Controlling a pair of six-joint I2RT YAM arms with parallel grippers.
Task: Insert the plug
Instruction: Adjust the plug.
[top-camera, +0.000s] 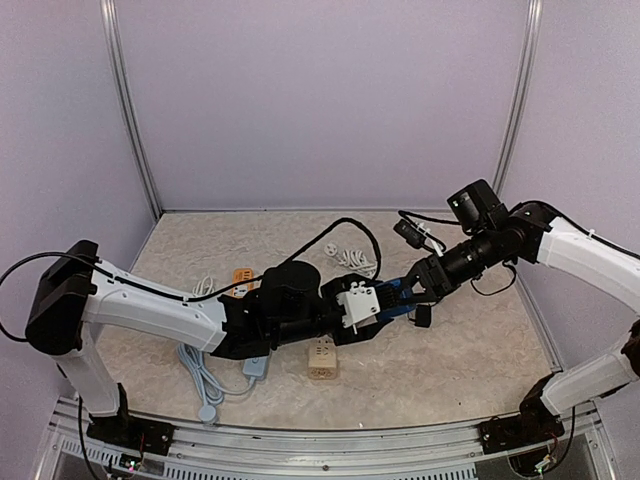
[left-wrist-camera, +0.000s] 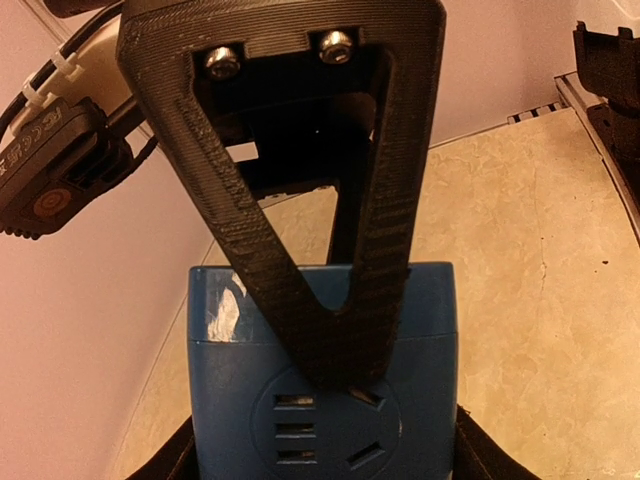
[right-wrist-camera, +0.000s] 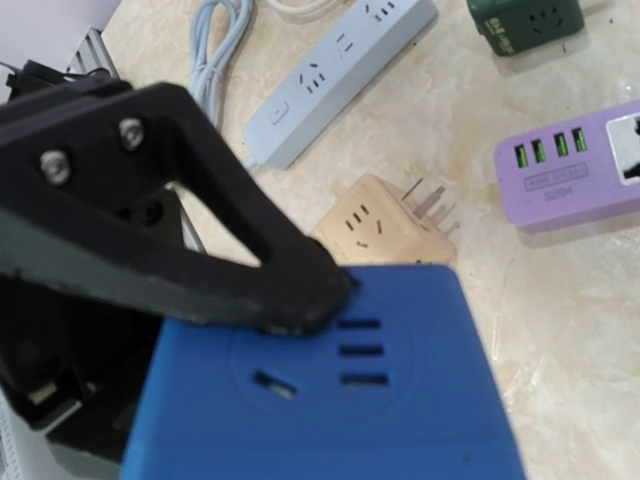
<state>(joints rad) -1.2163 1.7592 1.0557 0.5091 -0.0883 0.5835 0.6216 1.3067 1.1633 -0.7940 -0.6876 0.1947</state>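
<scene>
Currently I am looking down on the table (top-camera: 450, 370), a pale, stone-patterned surface, with both arms reaching in and meeting near its middle. On it, the light blue power strip (right-wrist-camera: 340, 70) is lying near and to the left, long, smooth and round-cornered. The purple power strip (right-wrist-camera: 570, 170) is showing only in the right wrist view, shorter and with green-lined ports.

The left end effector (top-camera: 380, 305) is clamping the blue adapter (left-wrist-camera: 230, 400) from two sides and holding it up off the table. The right end effector (top-camera: 412, 292) is laying one ribbed black finger (left-wrist-camera: 240, 230) across a socket face. Its other finger is hiding behind the block, but it is gripping too.

I am judging the blue adapter to be a light, rigid cube of hard plastic. Its faces are glossy and look slippery, so it is asking for a firm squeeze on two opposite flat faces. Its pins are not showing.

Smaller again, the beige adapter (right-wrist-camera: 370, 225) is resting on the table just near of the end effectors, matt, with bare metal prongs sticking out.
</scene>
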